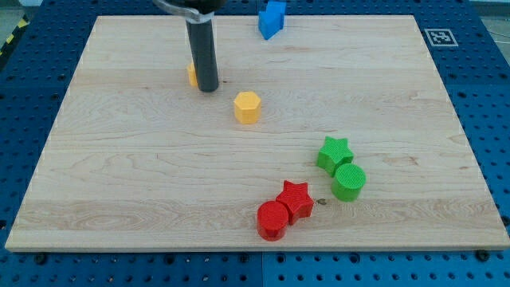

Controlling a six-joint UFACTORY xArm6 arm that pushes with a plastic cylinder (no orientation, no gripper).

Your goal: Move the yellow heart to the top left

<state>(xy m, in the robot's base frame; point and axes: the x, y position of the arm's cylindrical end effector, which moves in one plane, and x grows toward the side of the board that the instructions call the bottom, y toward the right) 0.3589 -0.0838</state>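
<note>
The wooden board [119, 183] fills most of the view, lying on a blue pegged table [24, 96], with a small black-and-white marker tag [438, 37] near the board's top right corner. The dark rod [202, 56] comes down from the view's top, left of centre, and my tip [208, 89] rests on the board in the upper left part. There is no claw here to open or clench — only the bare rod end.

A yellow block [192, 75] peeks out from behind the rod on its left side, touching it or very nearly; most of it is hidden, so I cannot tell its shape. This may be the heart, but I cannot say.

A blue block [272, 20] sits at the board's top edge, right of the rod. A yellow hexagonal block [247, 106] lies just right of and below the tip, apart from it.

Lower right — a green star [335, 154] touches a green cylinder [349, 182]. Nearer the bottom, a red star [296, 198] touches a red cylinder [272, 220].
</note>
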